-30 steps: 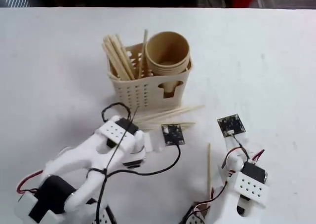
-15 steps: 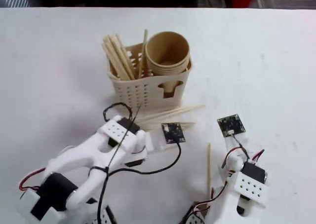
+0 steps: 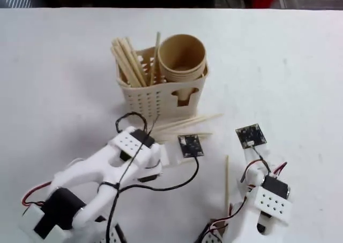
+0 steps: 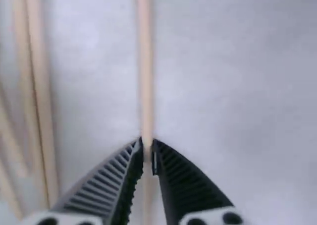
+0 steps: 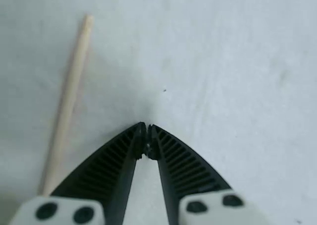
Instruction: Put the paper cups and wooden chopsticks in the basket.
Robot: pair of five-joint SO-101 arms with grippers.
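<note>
The perforated cream basket (image 3: 155,99) stands at mid-table with stacked paper cups (image 3: 182,54) and several wooden chopsticks (image 3: 127,60) upright in it. More chopsticks (image 3: 187,122) lie flat on the table just in front of it. Low over them, my left gripper (image 4: 147,146) is shut on one chopstick (image 4: 144,61), which runs straight out from between the fingertips. Other loose chopsticks (image 4: 35,96) lie alongside it. My right gripper (image 5: 147,131) is shut on nothing, close above the table. A single chopstick (image 5: 68,98) (image 3: 226,177) lies beside it.
The left arm (image 3: 102,173) reaches from the front left up to the loose chopsticks. The right arm (image 3: 265,197) sits at the front right. White tabletop (image 3: 289,77) surrounds the basket on both sides and behind it.
The left arm has crept slightly to the right along the loose chopsticks. The right arm and the basket have not moved.
</note>
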